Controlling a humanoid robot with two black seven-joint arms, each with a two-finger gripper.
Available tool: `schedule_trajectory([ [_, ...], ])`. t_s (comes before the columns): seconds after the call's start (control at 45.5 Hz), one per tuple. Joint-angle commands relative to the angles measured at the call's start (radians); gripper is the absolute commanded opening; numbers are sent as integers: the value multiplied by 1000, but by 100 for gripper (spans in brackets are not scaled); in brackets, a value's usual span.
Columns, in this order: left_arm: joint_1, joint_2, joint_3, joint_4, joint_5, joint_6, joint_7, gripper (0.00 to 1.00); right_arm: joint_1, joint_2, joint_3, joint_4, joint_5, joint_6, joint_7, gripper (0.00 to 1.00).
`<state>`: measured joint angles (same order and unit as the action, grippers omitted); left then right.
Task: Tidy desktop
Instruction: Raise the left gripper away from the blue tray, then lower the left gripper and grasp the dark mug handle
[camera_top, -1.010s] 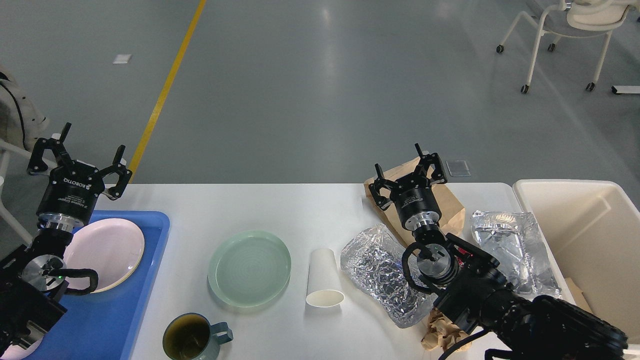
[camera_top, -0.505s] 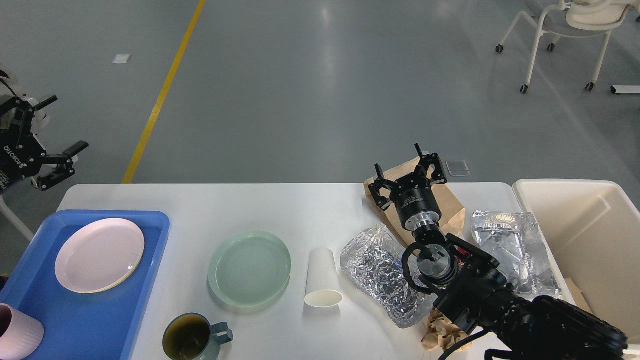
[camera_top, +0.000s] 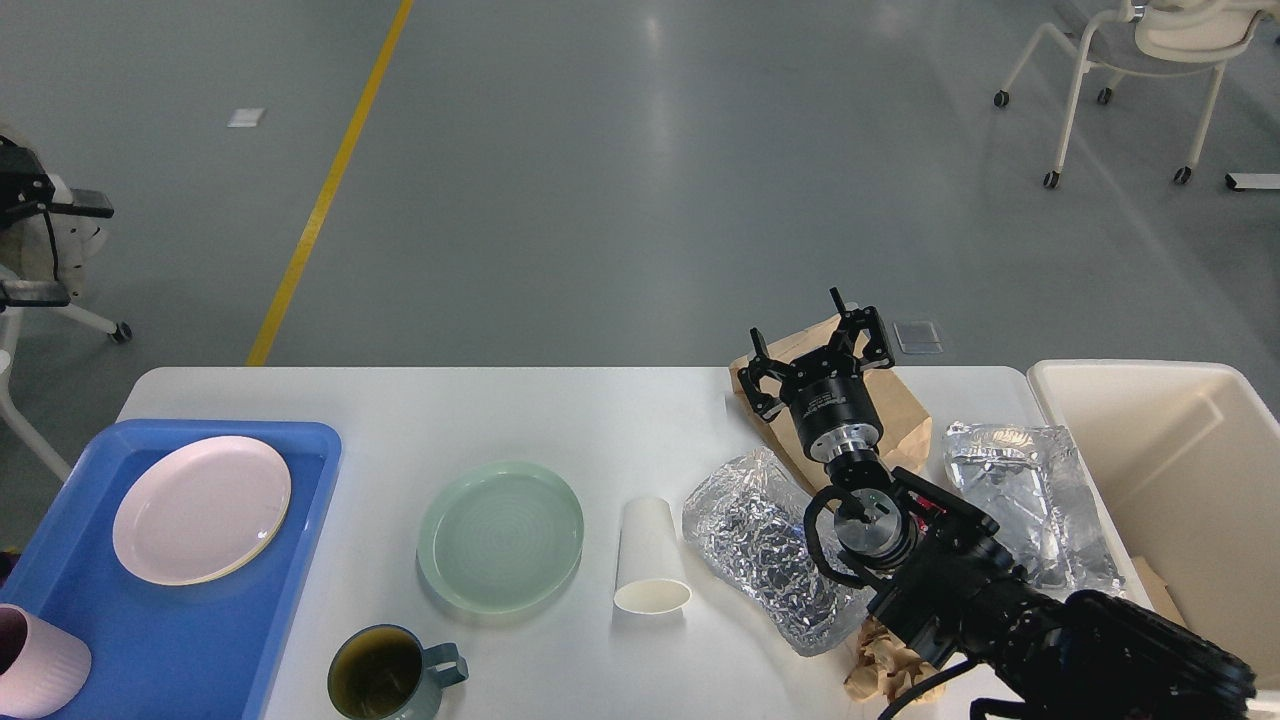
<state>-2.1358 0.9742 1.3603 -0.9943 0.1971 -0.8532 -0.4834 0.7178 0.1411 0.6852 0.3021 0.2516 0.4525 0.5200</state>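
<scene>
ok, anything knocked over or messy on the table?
Yes. The white paper cup lies tipped on its side on the desktop, mouth toward the camera. Crumpled foil bags and brown paper litter the right end beside the cream bin. No spill visible.

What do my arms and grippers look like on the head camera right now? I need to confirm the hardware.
Only the right arm shows clearly: black and bulky, with a silver metal ring at the wrist, a round silver-centred joint cap and a looping black cable beside it. Its right gripper is black, two-fingered, on a cylindrical black body with small white lettering too fine to read. The left gripper is partly in view at the far left edge.
</scene>
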Motion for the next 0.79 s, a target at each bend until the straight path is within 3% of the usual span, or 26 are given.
schedule_trajectory([
  [0.0,-205,-173,232,-119,1,72,-76,99,2,0,1,2,0,0,0,100],
  [0.154,-341,-368,326,-386,1,273,-101,99,0,0,1,2,0,0,0,100],
  [0.329,-371,-496,255,-527,-15,292,-106,99,0,0,-1,2,0,0,0,100],
  [0.439,-360,-529,250,-625,-38,260,-124,99,0,0,-1,0,0,0,0,100],
  [0.527,-326,-563,257,-681,-39,211,-127,99,0,0,-1,0,0,0,0,100],
  [0.593,-279,-598,253,-685,-39,218,-126,99,0,0,1,0,0,0,0,100],
  [0.681,-202,-618,255,-687,-27,266,-113,99,0,0,1,0,0,0,0,100],
  [0.768,-101,-620,252,-692,8,374,-103,99,2,0,1,2,0,0,0,100],
])
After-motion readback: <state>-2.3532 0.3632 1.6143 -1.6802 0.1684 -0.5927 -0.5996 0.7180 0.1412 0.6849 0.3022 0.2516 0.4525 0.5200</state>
